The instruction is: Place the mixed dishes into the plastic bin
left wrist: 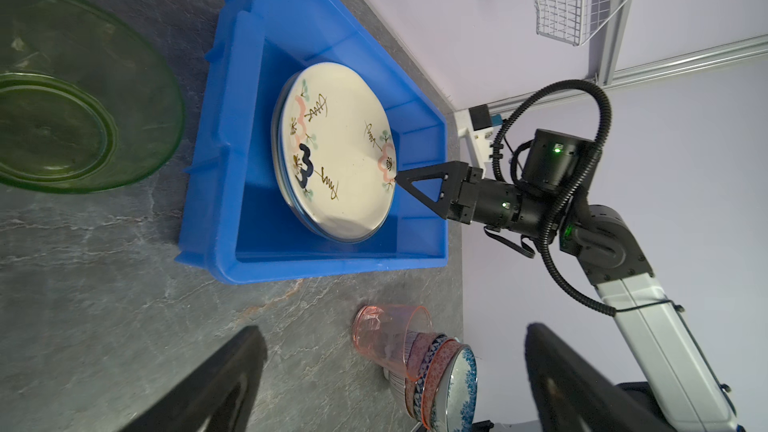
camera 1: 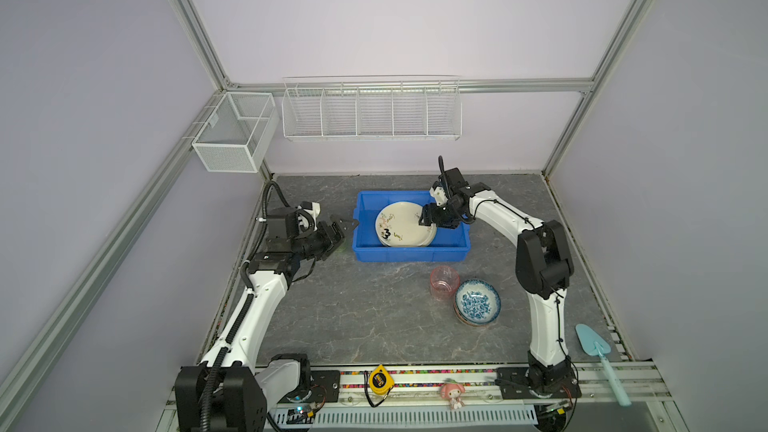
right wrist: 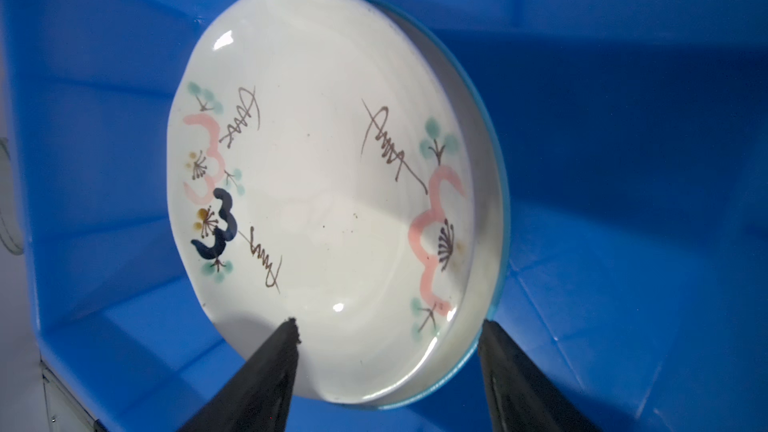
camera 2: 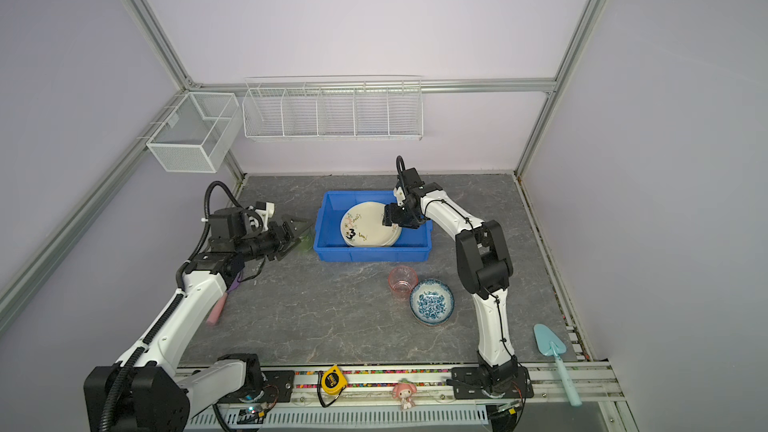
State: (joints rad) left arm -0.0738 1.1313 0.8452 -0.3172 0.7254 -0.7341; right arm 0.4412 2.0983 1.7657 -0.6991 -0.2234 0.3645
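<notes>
Left gripper [camera 1: 338,238], wide open and empty, hovers by the green plate [left wrist: 137,76]. The cream plate [camera 1: 401,224] lies stacked in the bin [camera 1: 409,254] near the table's far edge. Right gripper [camera 1: 426,221] straddles its rim, jaws parted, gripping nothing. Next, probably: lift clear and fetch another dish.

The green plate [left wrist: 75,110] runs off the picture's edge. The cream plate [left wrist: 336,151] hides all but the rims of the lower plates [right wrist: 490,201].

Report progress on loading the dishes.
Done: cream plate stacked on others in the blue bin. In hand: nothing gripped; right claw open at that plate's rim, left claw open near the green plate. Left: green plate, pink cup, stacked bowls, all on the table.
</notes>
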